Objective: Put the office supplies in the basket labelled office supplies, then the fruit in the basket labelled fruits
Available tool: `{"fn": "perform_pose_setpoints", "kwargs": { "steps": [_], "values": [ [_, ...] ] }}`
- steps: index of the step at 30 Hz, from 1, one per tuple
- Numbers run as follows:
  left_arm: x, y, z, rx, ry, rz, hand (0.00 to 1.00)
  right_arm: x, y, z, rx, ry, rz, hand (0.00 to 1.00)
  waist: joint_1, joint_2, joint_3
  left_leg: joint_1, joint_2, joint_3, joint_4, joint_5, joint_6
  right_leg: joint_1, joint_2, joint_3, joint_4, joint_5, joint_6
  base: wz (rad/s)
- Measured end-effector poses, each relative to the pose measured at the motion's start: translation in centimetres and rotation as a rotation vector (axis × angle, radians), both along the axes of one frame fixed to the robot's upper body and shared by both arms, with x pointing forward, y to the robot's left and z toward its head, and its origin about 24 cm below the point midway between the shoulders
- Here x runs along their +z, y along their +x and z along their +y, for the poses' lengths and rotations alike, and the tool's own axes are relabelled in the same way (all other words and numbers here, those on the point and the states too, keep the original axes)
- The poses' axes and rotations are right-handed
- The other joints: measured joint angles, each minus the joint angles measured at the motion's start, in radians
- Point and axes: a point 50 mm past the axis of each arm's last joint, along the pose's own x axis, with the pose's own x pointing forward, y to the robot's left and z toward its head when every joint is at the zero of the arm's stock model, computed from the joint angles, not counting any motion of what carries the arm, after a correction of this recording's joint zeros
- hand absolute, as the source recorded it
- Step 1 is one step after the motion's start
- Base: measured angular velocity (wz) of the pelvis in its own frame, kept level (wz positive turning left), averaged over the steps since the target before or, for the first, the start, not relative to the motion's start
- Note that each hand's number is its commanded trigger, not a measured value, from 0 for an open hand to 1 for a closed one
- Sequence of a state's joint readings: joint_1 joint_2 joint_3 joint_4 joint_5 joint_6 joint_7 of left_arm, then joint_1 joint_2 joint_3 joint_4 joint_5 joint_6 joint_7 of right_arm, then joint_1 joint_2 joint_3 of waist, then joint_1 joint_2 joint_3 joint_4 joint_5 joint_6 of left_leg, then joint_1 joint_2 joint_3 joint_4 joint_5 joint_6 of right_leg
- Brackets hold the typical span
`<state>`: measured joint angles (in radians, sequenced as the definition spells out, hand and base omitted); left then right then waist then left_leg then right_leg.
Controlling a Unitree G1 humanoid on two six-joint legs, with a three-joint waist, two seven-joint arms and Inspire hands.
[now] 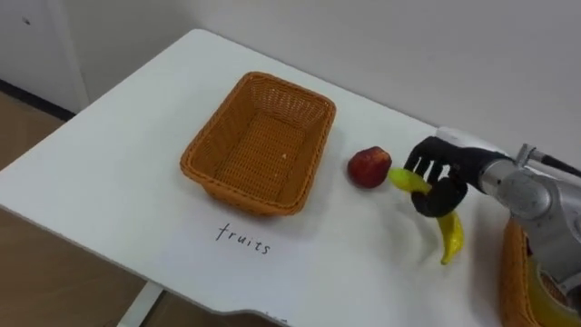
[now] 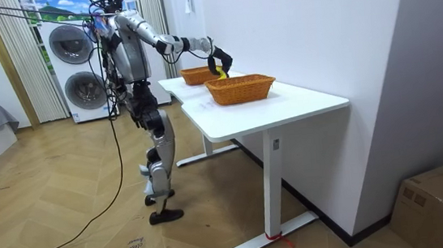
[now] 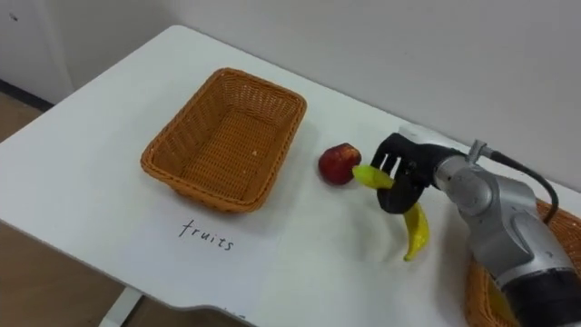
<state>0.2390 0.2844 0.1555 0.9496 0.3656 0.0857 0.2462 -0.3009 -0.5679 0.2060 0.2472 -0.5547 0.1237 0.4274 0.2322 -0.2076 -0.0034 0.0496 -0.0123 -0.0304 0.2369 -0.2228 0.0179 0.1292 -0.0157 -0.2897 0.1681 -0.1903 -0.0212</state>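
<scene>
An empty wicker fruit basket stands on the white table, with a handwritten "fruits" label in front of it. A red apple lies on the table just right of the basket. My right hand hangs next to the apple, to its right, shut on a yellow banana. The banana's long end droops down toward the table. In the room view the right hand is stretched out over the table between the two baskets.
A second wicker basket sits at the right edge with something yellow inside. The table's front edge runs close below the label. In the room view I stand at the table's long side, and a wall lies behind it.
</scene>
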Motion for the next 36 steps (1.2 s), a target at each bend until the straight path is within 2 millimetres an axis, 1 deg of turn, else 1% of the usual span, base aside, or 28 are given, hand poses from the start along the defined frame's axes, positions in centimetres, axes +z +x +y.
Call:
{"fn": "perform_pose_setpoints", "kwargs": {
  "steps": [2,5,7,9,11,16,20,22,26,32,36],
  "values": [
    [0.1,-0.2,0.0,-0.003,0.002,-0.005,0.0,0.7,0.1,0.1,0.004,0.009,-0.034,1.0,-0.01,-0.003,0.001,0.005,0.0,0.001,0.0,0.0,0.0,0.005,0.0,0.005,0.0,0.0,0.0,0.0],
    [0.1,-0.2,0.0,-0.002,0.002,-0.007,0.0,1.2,0.2,-0.1,-0.006,0.016,-0.059,1.0,-0.012,-0.002,0.0072,0.011,0.0,0.002,-0.009,0.0,0.001,0.014,0.0,0.007,0.0,0.0,0.0,0.0],
    [0.1,-0.3,0.1,0.005,0.002,-0.006,0.0,1.6,0.1,-0.1,-0.008,0.021,-0.078,1.0,-0.018,-0.002,0.0075,0.011,0.0,0.002,-0.013,0.0,0.001,0.013,0.0,0.011,0.0,0.0,0.0,-0.02],
    [0.0,-0.6,0.1,0.009,0.001,0.005,0.0,2.8,0.1,0.5,0.023,0.032,-0.129,1.0,-0.034,0.004,0.012,0.011,-0.001,0.003,-0.013,0.0,0.001,0.012,0.0,0.013,0.0,0.0,0.0,0.0],
    [0.0,-0.6,0.1,0.01,0.0,0.008,0.0,3.5,0.1,0.8,0.037,0.037,-0.159,1.0,-0.039,0.008,0.0142,0.011,-0.001,0.005,-0.014,0.0,0.001,0.011,0.001,0.014,0.0,0.0,0.0,0.0],
    [0.0,-0.7,0.0,0.011,0.0,0.006,0.0,4.6,0.1,1.3,0.057,0.04,-0.212,1.0,-0.041,0.012,0.0139,0.011,0.0,0.012,-0.018,0.0,0.001,0.006,0.001,0.018,0.0,0.0,0.0,-0.03],
    [-0.1,-0.5,-0.3,0.012,-0.001,0.0,0.0,5.8,-0.1,2.2,0.099,0.051,-0.278,1.0,-0.043,0.01,0.008,0.013,0.0,0.012,-0.017,0.001,0.002,0.005,0.0,0.015,0.0,0.0,0.0,0.0],
    [-0.2,-0.4,-0.4,0.013,-0.006,-0.003,0.0,6.1,-0.1,2.5,0.114,0.059,-0.302,1.0,-0.044,0.008,0.0071,0.014,0.0,0.013,-0.017,0.001,0.002,0.007,0.0,0.015,0.0,0.0,0.0,0.02],
    [-0.3,-0.4,-0.7,0.012,-0.013,-0.008,0.0,6.3,-0.1,2.7,0.125,0.079,-0.324,1.0,-0.043,0.004,0.0042,0.015,0.0,0.012,-0.017,0.001,0.002,0.009,-0.001,0.014,0.0,0.0,0.0,0.01],
    [-0.3,-0.1,-0.7,0.01,-0.015,-0.016,0.0,6.3,-0.1,2.7,0.124,0.076,-0.327,1.0,-0.043,0.003,0.0045,0.014,0.0,0.017,-0.024,0.001,0.002,0.007,-0.001,0.015,0.0,0.0,0.0,-0.01],
    [-0.3,-0.1,-0.7,0.008,-0.016,-0.017,0.0,6.9,-0.3,3.1,0.139,0.081,-0.349,1.0,-0.038,-0.001,0.0077,0.011,0.0,0.021,-0.024,0.001,0.002,0.003,-0.001,0.013,0.001,0.0,0.0,-0.02]
  ]
}}
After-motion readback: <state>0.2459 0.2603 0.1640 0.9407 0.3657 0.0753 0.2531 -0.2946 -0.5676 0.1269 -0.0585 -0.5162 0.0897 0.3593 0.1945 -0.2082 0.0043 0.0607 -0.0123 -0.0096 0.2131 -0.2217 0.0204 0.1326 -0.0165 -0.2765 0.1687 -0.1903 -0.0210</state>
